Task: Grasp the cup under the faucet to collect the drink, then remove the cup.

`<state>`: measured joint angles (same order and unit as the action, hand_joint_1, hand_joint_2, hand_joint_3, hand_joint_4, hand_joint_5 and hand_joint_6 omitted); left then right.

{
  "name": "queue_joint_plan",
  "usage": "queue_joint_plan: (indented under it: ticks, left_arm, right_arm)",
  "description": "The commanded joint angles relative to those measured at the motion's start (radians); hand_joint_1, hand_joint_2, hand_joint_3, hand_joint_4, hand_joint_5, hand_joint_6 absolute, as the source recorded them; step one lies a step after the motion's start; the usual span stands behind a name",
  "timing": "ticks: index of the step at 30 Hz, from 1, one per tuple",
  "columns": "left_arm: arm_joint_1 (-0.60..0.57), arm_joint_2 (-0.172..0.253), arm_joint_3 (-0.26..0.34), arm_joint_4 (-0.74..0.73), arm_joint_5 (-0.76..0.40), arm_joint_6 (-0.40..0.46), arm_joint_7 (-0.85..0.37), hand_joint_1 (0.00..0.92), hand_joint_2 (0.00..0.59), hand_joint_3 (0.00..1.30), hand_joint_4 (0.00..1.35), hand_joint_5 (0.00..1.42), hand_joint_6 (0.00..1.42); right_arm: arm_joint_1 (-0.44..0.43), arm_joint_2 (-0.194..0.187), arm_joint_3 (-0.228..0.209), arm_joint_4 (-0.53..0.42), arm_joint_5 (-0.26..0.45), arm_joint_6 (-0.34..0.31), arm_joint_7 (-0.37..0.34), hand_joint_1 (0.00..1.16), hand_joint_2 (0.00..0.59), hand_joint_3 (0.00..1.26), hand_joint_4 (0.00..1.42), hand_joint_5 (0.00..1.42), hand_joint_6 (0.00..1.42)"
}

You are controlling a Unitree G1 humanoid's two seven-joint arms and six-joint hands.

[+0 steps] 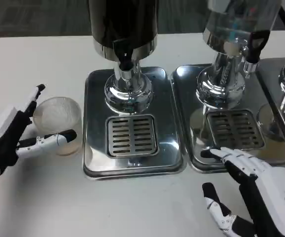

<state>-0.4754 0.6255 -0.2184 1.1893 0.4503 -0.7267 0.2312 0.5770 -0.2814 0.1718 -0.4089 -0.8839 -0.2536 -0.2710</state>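
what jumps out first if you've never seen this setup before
The shiny drink dispensers at the top stand out first: a dark one over the left steel tray, and a clear one over the right tray. Next comes the clear cup on the white table left of the trays, with the left hand around it, not yet under a faucet. The right hand lies open at bottom right, fingertips at the right tray's front edge.

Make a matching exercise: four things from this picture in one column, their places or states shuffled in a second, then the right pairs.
1. cup
2. left hand
3. right hand
4. left grate

A. fingertips on the right tray's front edge
B. on the table, left of the trays
C. below the dark dispenser's tap
D. fingers around the cup

Pairs: 1-B, 2-D, 3-A, 4-C
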Motion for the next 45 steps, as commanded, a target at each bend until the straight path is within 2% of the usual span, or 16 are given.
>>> queue_joint_plan:
  ticks: [1, 5, 12, 18, 21, 24, 30, 35, 45]
  left_arm:
    - [-0.021, -0.008, -0.027, 0.009, 0.037, 0.003, 0.015, 0.224, 0.027, 0.00, 0.00, 0.25, 0.34]
    - [-0.026, -0.010, -0.031, 0.014, 0.043, 0.002, 0.030, 0.260, 0.037, 0.00, 0.00, 0.26, 0.35]
    - [-0.022, -0.021, -0.040, 0.020, 0.048, -0.007, 0.075, 0.295, 0.079, 0.00, 0.07, 0.36, 0.48]
    - [-0.014, -0.030, -0.033, 0.028, 0.043, -0.018, 0.126, 0.271, 0.111, 0.18, 0.23, 0.59, 0.83]
    - [-0.009, -0.033, -0.030, 0.031, 0.041, -0.020, 0.152, 0.259, 0.144, 0.34, 0.39, 0.78, 1.03]
    - [-0.001, -0.035, -0.030, 0.034, 0.041, -0.026, 0.170, 0.251, 0.162, 0.42, 0.47, 0.86, 1.16]
    - [0.019, -0.034, -0.018, 0.031, 0.030, -0.049, 0.208, 0.245, 0.164, 0.49, 0.55, 0.93, 1.23]
    - [0.049, -0.020, 0.015, 0.011, 0.008, -0.098, 0.243, 0.244, 0.165, 0.49, 0.56, 0.95, 1.25]
    - [0.100, 0.003, 0.083, -0.062, -0.015, -0.205, 0.228, 0.250, 0.170, 0.49, 0.57, 0.95, 1.26]
  right_arm:
    - [0.004, 0.008, 0.003, -0.012, 0.013, 0.008, 0.005, 0.45, 0.452, 0.32, 0.25, 0.23, 0.30]
    - [0.002, 0.011, 0.001, -0.009, 0.020, 0.012, 0.009, 0.45, 0.452, 0.32, 0.25, 0.23, 0.30]
    - [0.002, 0.011, -0.002, -0.011, 0.026, 0.015, 0.014, 0.45, 0.452, 0.32, 0.25, 0.23, 0.30]
    - [0.006, 0.010, -0.005, -0.012, 0.032, 0.018, 0.015, 0.45, 0.452, 0.32, 0.25, 0.23, 0.31]
    - [0.007, 0.009, -0.004, -0.013, 0.033, 0.019, 0.017, 0.45, 0.452, 0.32, 0.25, 0.24, 0.31]
    - [0.008, 0.006, -0.006, -0.013, 0.037, 0.017, 0.019, 0.45, 0.452, 0.32, 0.26, 0.24, 0.31]
    - [0.006, 0.002, -0.009, -0.016, 0.042, 0.015, 0.026, 0.45, 0.452, 0.32, 0.26, 0.24, 0.31]
    - [0.010, 0.003, -0.008, -0.021, 0.044, 0.015, 0.029, 0.45, 0.452, 0.32, 0.26, 0.24, 0.29]
    - [0.009, 0.007, -0.004, -0.019, 0.054, 0.015, 0.030, 0.44, 0.448, 0.32, 0.26, 0.24, 0.29]
